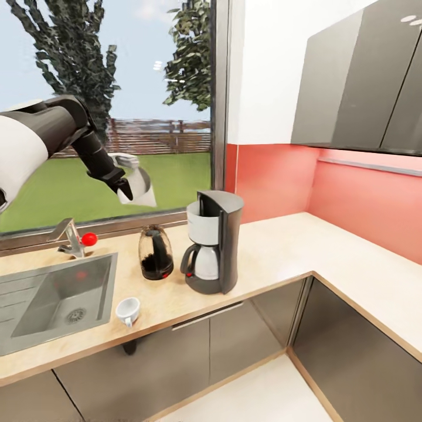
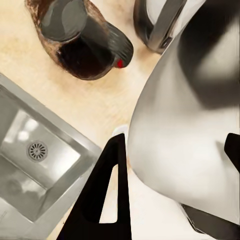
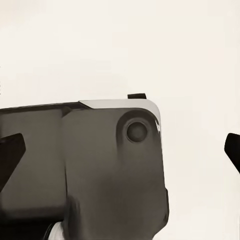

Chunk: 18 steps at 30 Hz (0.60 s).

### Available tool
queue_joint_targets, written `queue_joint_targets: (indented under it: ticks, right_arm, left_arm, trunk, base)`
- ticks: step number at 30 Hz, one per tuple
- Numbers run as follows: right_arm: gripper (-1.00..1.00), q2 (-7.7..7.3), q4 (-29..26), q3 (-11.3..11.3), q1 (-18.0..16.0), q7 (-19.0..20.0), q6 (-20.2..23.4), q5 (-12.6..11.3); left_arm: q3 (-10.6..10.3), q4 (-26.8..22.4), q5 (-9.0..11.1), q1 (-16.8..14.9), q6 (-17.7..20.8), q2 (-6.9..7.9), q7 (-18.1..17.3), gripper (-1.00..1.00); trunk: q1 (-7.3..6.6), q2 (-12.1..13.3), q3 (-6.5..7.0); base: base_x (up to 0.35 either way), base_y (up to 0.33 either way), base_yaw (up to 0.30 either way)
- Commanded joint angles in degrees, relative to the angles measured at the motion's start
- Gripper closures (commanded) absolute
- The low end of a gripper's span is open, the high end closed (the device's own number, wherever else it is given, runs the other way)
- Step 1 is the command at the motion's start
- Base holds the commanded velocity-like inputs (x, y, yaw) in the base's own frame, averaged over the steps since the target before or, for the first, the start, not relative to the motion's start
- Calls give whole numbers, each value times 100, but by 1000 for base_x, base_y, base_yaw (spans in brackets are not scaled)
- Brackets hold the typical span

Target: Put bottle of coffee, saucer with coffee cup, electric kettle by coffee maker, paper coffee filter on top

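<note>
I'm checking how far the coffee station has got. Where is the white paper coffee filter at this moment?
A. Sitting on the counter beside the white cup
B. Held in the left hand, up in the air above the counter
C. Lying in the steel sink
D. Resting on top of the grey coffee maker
B: the left hand grips the white cone-shaped paper coffee filter in mid-air in front of the window, above and to the left of the grey coffee maker.
</note>
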Motion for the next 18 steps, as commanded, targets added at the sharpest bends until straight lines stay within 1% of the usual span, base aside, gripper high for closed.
queue_joint_targets:
  ticks: [1,4,6,9,10,11,12,15,17,18]
  right_arm:
    - [-100,4,5,-40,-4,4,-22,0]
    - [-100,4,5,-39,-4,4,-22,0]
    - [-100,4,5,-39,-4,4,-22,0]
    - [-100,4,5,-39,-4,4,-22,0]
    - [-100,4,5,-39,-4,4,-22,0]
    - [-100,4,5,-39,-4,4,-22,0]
    - [-100,4,5,-42,-4,4,-22,1]
    - [-100,4,5,-46,-4,4,-22,1]
    - [-100,4,4,-47,-4,4,-22,1]
    - [-100,4,4,-48,-4,4,-22,1]
  left_arm:
    - [-44,-11,19,-6,87,6,-34,100]
    - [-48,-5,27,-6,138,0,-34,100]
    - [-47,108,42,-12,161,-15,-34,100]
    - [-44,358,64,-20,179,-104,-34,100]
    - [-38,575,88,-27,185,-225,-34,100]
    - [-37,675,107,-29,186,-282,-34,100]
    - [-35,854,159,-44,193,-412,-34,100]
    - [-24,908,213,-61,200,-529,-34,100]
    - [107,928,286,-72,204,-672,-34,100]
    - [163,931,296,-77,205,-704,-34,100]
  trunk:
    - [3,-10,-9]
    - [3,-10,-9]
    - [3,-10,-9]
    - [3,-10,-9]
    - [3,-10,-9]
    - [3,-10,-9]
    - [3,-10,-9]
    - [3,-10,-9]
    - [3,-10,-9]
    - [3,-10,-9]
  base:
    - [2,-1,193]
    - [1,-1,96]
    - [0,0,30]
    - [0,0,11]
    - [0,0,3]
    - [0,0,2]
    - [0,0,0]
    - [0,0,0]
    - [0,0,0]
    - [0,0,0]
